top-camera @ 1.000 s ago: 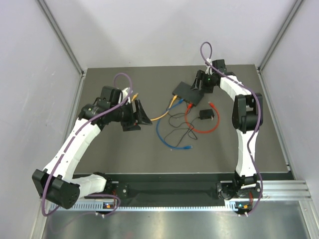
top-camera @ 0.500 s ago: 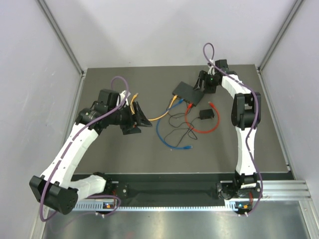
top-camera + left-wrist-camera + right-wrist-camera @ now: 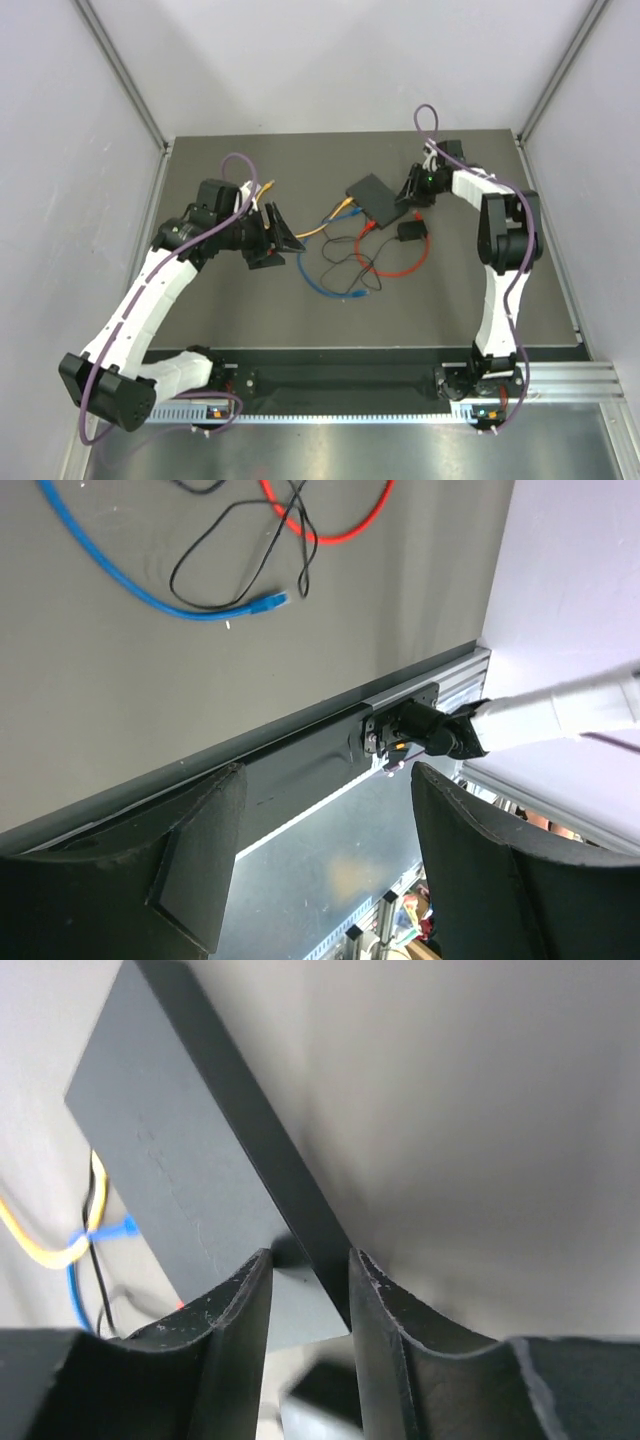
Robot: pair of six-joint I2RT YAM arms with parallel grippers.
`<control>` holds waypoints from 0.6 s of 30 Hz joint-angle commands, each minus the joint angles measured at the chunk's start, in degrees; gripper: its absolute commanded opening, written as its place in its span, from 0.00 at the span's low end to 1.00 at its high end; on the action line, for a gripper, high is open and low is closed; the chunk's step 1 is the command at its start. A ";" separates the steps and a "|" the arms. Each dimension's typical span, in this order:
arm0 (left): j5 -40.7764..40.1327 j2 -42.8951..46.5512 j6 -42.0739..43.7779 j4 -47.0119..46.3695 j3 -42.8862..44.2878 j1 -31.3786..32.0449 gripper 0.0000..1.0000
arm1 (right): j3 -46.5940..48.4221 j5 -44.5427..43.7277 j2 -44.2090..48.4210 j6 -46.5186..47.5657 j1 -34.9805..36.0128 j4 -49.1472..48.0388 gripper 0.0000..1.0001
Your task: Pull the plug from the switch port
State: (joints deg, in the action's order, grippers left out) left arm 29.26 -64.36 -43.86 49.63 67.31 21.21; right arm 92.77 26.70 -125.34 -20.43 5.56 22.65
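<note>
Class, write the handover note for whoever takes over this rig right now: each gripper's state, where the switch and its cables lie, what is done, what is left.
Left gripper: open, empty, hovering left of the cables.
Right gripper: shut on the switch at its right edge.
Yellow cable and blue cable appear plugged into the switch's left edge; the power adapter lies beside it.
Done: switch braced.
Left: the left gripper probably has to grasp a plug and pull it out.

Switch (image 3: 376, 194) sockets too small to make out.
</note>
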 commanded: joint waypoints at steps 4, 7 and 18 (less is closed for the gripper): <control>-0.17 -3.14 0.70 -4.36 0.45 0.41 0.71 | -15.68 3.20 12.83 -6.12 0.59 -3.94 0.36; 0.01 -6.12 1.84 -5.42 2.03 0.41 0.71 | -16.05 0.03 16.61 -3.84 0.50 1.40 0.38; 0.79 -21.14 9.22 -13.23 11.69 0.32 0.68 | -15.51 -5.17 28.56 1.10 4.54 12.24 0.56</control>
State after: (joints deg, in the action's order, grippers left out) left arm 28.36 -82.19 -38.20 42.83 75.37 21.43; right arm 76.51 21.43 -101.01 -19.25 8.25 32.93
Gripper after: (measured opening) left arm 0.685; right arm 0.554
